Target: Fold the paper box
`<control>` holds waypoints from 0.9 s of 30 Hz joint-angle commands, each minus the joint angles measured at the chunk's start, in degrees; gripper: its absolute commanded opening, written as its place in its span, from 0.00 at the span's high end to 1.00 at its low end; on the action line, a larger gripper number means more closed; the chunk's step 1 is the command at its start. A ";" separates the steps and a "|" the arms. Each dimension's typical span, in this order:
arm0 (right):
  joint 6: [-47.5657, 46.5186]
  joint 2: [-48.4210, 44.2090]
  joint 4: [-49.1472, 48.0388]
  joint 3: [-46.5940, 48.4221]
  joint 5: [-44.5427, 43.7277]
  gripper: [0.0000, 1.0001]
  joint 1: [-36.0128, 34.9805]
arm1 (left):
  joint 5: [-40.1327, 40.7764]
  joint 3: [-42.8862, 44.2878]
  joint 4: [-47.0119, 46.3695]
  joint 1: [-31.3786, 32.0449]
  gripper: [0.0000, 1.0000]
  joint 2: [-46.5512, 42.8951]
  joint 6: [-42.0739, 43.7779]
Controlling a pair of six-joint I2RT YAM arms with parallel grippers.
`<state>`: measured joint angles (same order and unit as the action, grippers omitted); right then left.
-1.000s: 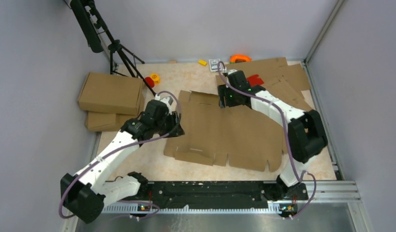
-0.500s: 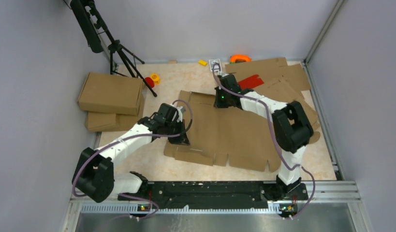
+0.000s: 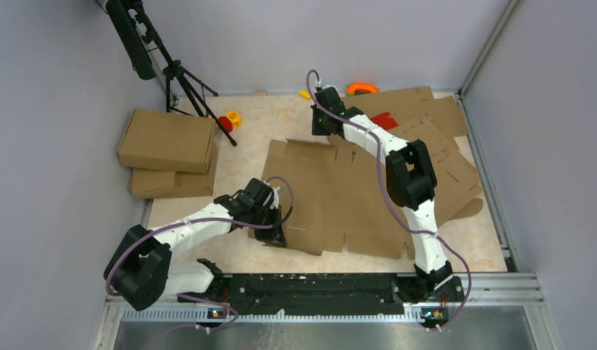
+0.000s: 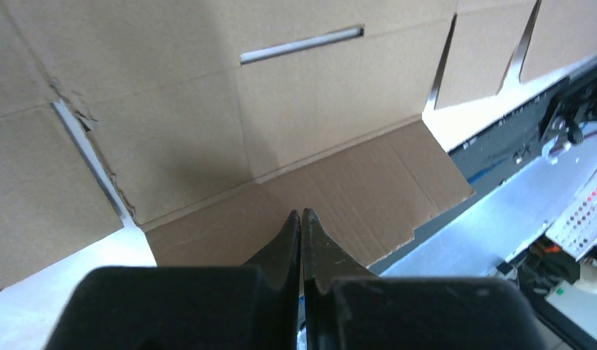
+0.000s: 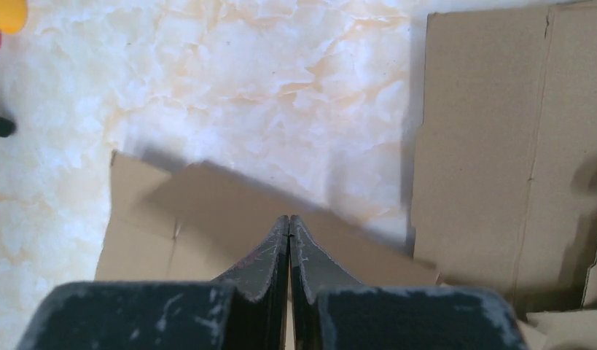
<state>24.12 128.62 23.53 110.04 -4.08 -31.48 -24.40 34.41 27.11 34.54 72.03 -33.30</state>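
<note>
Marbled beige tabletop: flat brown corrugated cardboard box blank. Left gripper jaws together at its near edge. Right gripper likewise, far edge.

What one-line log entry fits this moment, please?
paper box: mostly flat | left fingers: shut over near-left flap | right fingers: shut over far flap

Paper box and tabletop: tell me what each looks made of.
Paper box: brown corrugated cardboard, matte; faint flute ridges run across the flap, and a slot edge is torn fibrous. Tabletop: smooth cream surface with peach marble veining; possibly printed laminate rather than stone, the look leaves it open.
</note>
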 commanded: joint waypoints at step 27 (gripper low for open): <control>-3.97 -17.50 -9.21 -25.12 13.39 1.00 -3.01 | 6.25 7.60 -1.18 13.78 1.00 0.41 -5.24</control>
<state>20.49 113.10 18.76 89.97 5.65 -31.88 -15.51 39.83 26.09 48.16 71.18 -40.45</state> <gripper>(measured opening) 0.003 0.001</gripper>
